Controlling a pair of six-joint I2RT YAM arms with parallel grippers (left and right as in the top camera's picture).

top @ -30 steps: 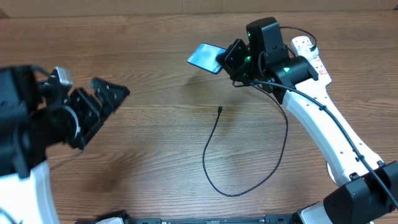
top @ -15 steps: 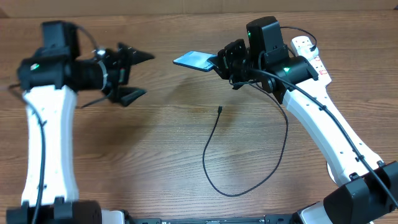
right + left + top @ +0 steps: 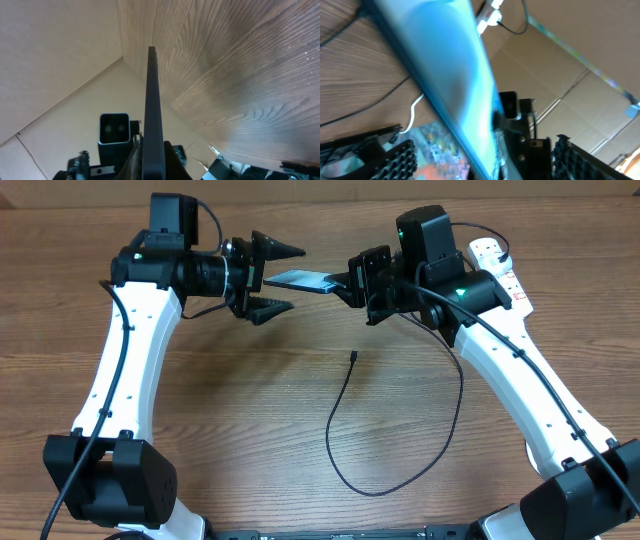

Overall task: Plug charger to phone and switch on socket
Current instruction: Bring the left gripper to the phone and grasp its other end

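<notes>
While the right tool (image 3: 353, 281) grips the phone (image 3: 312, 280), the left tool (image 3: 296, 278) gapes.

Light blue phone (image 3: 300, 280), black charger (image 3: 330, 442), brown wood-grain table (image 3: 240, 420)

Brown wood-grain table (image 3: 220, 440), evenly lit, bordered at the far edge by plain tan cardboard panels (image 3: 580, 55).

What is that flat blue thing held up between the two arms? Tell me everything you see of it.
The phone is a slim slab, dark frame, glowing light blue screen. It hangs above the wooden table, tilted, one end clamped in the right arm's jaws. Its free end lies between the left arm's open jaws; contact there is unclear.
</notes>
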